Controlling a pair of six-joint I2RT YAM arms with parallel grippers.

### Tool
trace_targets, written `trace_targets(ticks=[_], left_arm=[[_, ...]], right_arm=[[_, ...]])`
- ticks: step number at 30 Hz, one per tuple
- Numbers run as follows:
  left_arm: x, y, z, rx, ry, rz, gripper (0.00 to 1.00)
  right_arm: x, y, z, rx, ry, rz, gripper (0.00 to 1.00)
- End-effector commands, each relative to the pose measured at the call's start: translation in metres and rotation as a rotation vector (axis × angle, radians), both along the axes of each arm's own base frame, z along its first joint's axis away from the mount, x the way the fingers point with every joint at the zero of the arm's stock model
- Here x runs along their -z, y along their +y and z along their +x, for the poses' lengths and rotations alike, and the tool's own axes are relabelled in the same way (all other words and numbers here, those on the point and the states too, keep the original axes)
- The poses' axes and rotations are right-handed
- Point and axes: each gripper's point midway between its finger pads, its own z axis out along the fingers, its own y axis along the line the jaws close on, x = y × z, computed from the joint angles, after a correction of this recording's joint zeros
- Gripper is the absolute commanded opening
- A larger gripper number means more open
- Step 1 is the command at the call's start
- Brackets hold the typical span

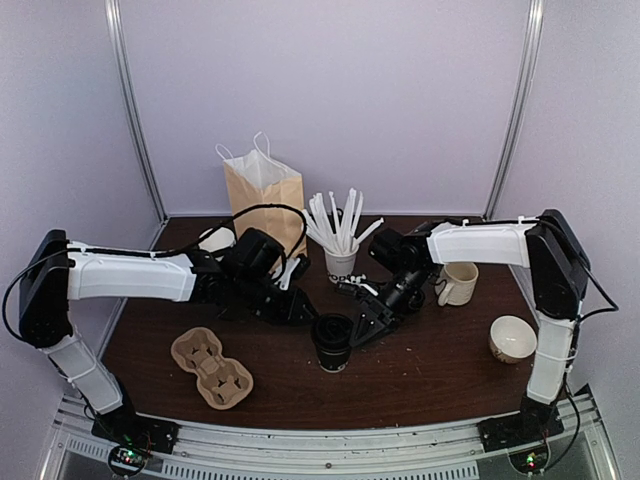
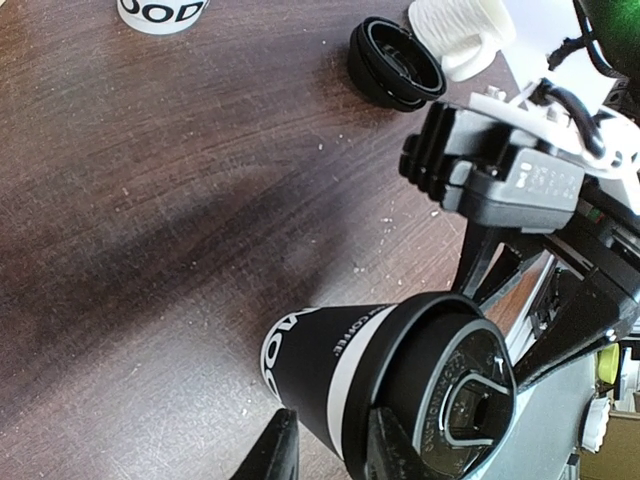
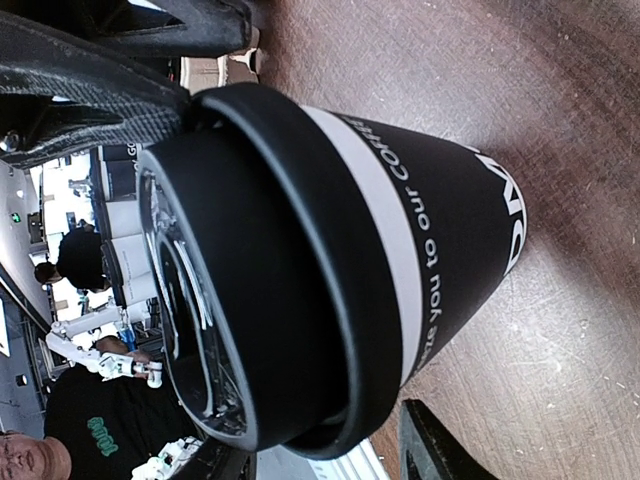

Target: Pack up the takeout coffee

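The takeout coffee (image 1: 332,342), a black paper cup with white lettering and a black lid, stands upright on the brown table between the two arms. My left gripper (image 1: 297,303) is open just beyond the cup's upper left; in the left wrist view its fingertips (image 2: 272,452) sit in front of the cup (image 2: 320,365), not clamping it. My right gripper (image 1: 365,322) is open at the cup's right side. In the right wrist view the lidded cup (image 3: 400,220) fills the frame and the gripper (image 3: 320,465) has a finger on either side of the lid's edge, with a gap showing.
A pulp cup tray (image 1: 210,366) lies at front left. A brown paper bag (image 1: 263,192) stands at the back. A cup of white sticks (image 1: 340,262) and a stack of black lids (image 2: 396,62) sit behind the coffee. A white mug (image 1: 458,283) and bowl (image 1: 512,338) are at right.
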Motion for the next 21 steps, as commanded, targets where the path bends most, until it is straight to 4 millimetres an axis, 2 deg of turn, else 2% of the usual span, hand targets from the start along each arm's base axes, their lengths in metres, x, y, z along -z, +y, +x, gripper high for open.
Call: trace_targets(ticks=[1, 4, 6, 9, 14, 17, 21], left_arm=[[0.109, 0.082, -0.031, -0.071, 0.177, 0.423, 0.23], [0.112, 0.091, -0.028, -0.078, 0.149, 0.467, 0.22], [0.106, 0.086, -0.025, -0.069, 0.130, 0.450, 0.22], [0.081, 0.064, -0.019, -0.032, 0.060, 0.360, 0.23], [0.024, 0.031, -0.017, 0.020, -0.056, 0.229, 0.25], [0.002, 0.026, -0.016, 0.010, -0.078, 0.178, 0.27], [-0.013, 0.026, -0.016, 0.001, -0.094, 0.149, 0.30]], right_arm=[[0.098, -0.050, 0.038, 0.015, -0.234, -0.395, 0.48], [0.090, -0.050, 0.040, 0.008, -0.264, -0.378, 0.48], [0.078, -0.044, 0.041, -0.002, -0.268, -0.333, 0.47], [0.046, -0.026, 0.037, -0.028, -0.258, -0.188, 0.47], [-0.003, -0.018, 0.048, -0.036, -0.348, -0.073, 0.47], [-0.018, -0.016, 0.050, -0.036, -0.361, -0.038, 0.47], [-0.020, -0.014, 0.051, -0.037, -0.358, -0.032, 0.47]])
